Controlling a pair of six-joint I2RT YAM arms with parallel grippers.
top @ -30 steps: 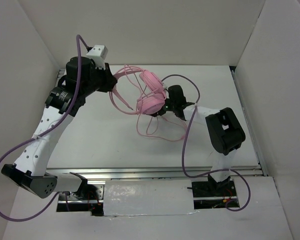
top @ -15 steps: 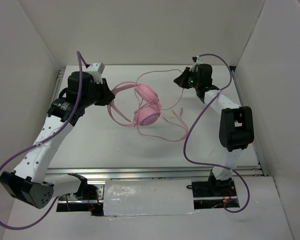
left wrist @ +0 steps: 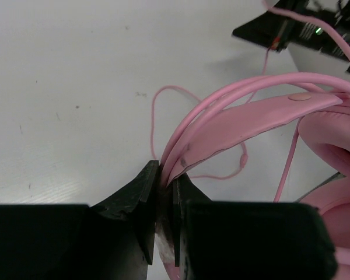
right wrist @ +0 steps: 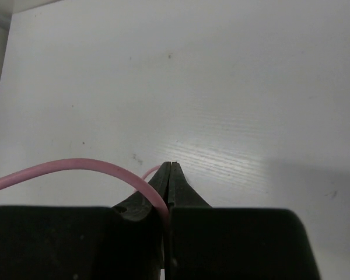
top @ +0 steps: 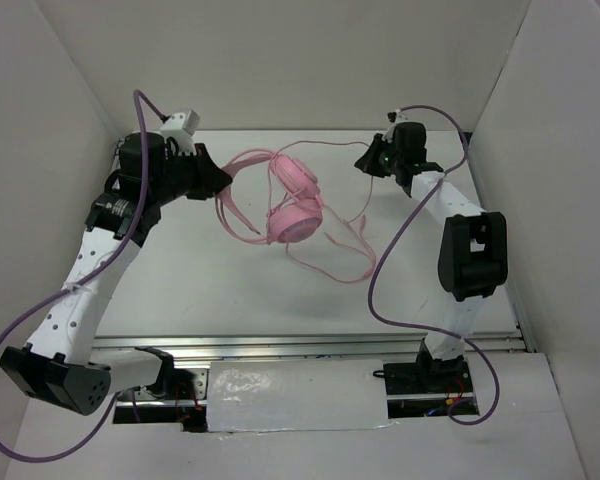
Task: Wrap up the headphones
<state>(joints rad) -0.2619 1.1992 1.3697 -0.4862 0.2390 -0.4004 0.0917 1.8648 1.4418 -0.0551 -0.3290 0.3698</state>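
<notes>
Two tools are clenched. The left tool (left wrist: 163, 172) grips the thin pink headband (left wrist: 251, 119) of the small pink dome-cupped headphones (top: 295, 205), which sit over the middle of the white desk (top: 230, 310). The right tool (right wrist: 170, 166), at the far right, appears to pinch the long thin pink cord (right wrist: 76, 162). Slack cord lies in loops on the desk below the ear cups. The likely risks are the thin cord slipping from the shut jaws under tension, the loose loops snagging on a cup, or a hard pull twisting the headband out of the left grip.
</notes>
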